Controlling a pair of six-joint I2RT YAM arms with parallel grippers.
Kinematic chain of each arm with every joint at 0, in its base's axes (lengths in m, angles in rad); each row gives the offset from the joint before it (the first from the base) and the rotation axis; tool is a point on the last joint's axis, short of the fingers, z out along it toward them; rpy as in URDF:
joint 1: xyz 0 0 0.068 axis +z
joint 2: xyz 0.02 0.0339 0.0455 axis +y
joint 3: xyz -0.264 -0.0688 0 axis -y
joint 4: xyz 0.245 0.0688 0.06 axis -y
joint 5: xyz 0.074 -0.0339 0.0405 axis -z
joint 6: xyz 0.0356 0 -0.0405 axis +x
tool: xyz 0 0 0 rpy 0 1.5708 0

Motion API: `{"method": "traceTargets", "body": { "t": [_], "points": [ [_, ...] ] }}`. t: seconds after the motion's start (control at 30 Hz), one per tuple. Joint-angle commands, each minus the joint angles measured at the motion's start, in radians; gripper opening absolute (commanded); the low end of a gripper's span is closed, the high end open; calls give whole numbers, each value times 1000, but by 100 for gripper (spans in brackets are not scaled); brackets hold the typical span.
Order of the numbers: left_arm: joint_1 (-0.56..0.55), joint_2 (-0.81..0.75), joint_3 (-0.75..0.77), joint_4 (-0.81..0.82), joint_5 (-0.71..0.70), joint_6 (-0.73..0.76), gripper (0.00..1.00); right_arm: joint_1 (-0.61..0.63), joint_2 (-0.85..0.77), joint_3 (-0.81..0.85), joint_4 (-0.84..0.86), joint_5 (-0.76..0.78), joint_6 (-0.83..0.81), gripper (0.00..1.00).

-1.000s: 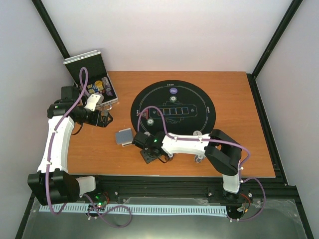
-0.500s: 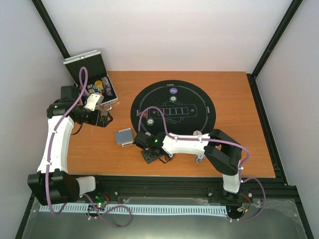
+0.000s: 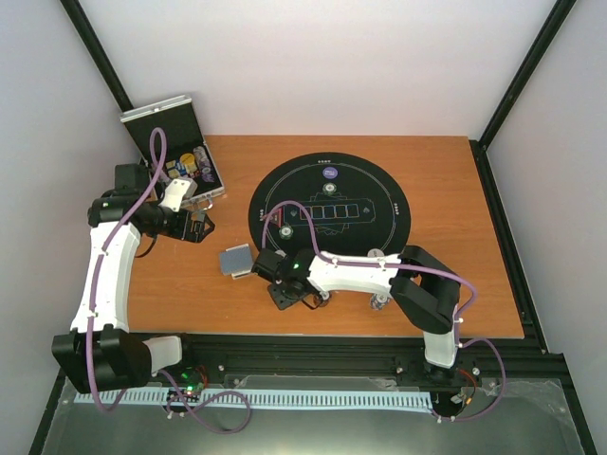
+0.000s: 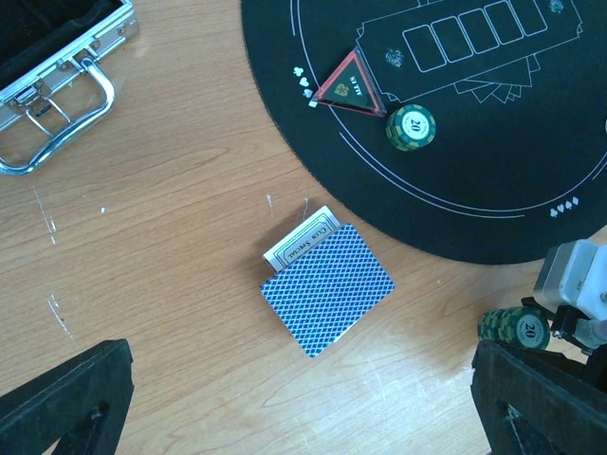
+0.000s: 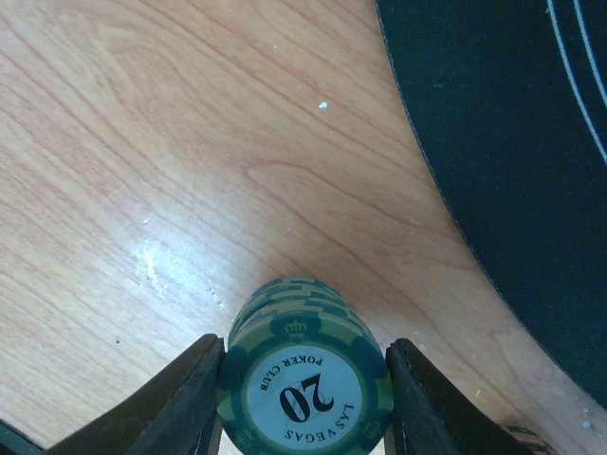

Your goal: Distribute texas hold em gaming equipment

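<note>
The deck of blue-backed cards (image 4: 327, 287) lies on the wood beside the black mat, and also shows in the top view (image 3: 235, 260). My right gripper (image 5: 303, 358) is shut on a stack of green "20" chips (image 5: 303, 384) low over the wood, just off the mat's edge. In the top view it (image 3: 283, 295) is right of the deck. The stack also shows in the left wrist view (image 4: 512, 325). My left gripper (image 4: 303, 417) is open and empty, high above the deck; in the top view it (image 3: 196, 227) is near the case.
An open metal case (image 3: 174, 140) with more chips stands at the back left; its handle (image 4: 52, 123) lies on the wood. The round black mat (image 3: 379, 185) carries a green chip (image 4: 411, 126), a triangular marker (image 4: 348, 85), a purple-white chip (image 3: 329, 173) and a white disc (image 3: 376, 253).
Almost nothing: the right gripper has closed on the chip stack. The left arm and the deck have not visibly moved.
</note>
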Motion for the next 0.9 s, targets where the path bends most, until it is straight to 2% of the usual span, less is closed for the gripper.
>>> {"method": "traceTargets", "body": {
  "t": [0.0, 0.27, 0.6, 0.87],
  "points": [
    [6, -25, 30, -11, 23, -7, 100, -7, -44, 54, -44, 15, -11, 36],
    [5, -20, 30, -12, 14, -8, 100, -53, -126, 68, -107, 46, -37, 34],
    [6, -21, 35, -19, 29, -12, 100, -377, -241, -136, -56, 31, -125, 34],
    [6, -26, 36, -25, 25, -4, 100, -505, -196, -191, 9, 16, -169, 34]
  ]
}}
